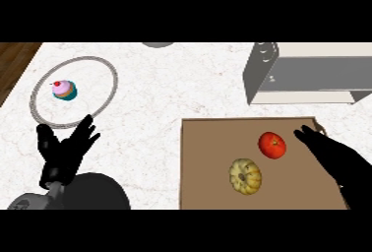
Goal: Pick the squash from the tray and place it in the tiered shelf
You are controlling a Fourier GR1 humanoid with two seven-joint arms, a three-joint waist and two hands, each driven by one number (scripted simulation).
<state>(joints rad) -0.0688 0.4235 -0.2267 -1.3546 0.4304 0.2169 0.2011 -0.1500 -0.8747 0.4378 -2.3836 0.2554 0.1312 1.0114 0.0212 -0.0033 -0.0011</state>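
A white marbled counter (pixel 189 88) fills nearly the whole view under even light. Beyond its far left corner, a wedge of dark wooden floor (pixel 15 61) shows.

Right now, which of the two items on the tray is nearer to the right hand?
The red tomato is nearer the right hand. The yellow ribbed squash lies lower left of it on the brown tray.

White marbled counter (pixel 167 93), brown tray (pixel 210 162), grey tiered shelf (pixel 305 74), glass plate (pixel 109 69) resting on it
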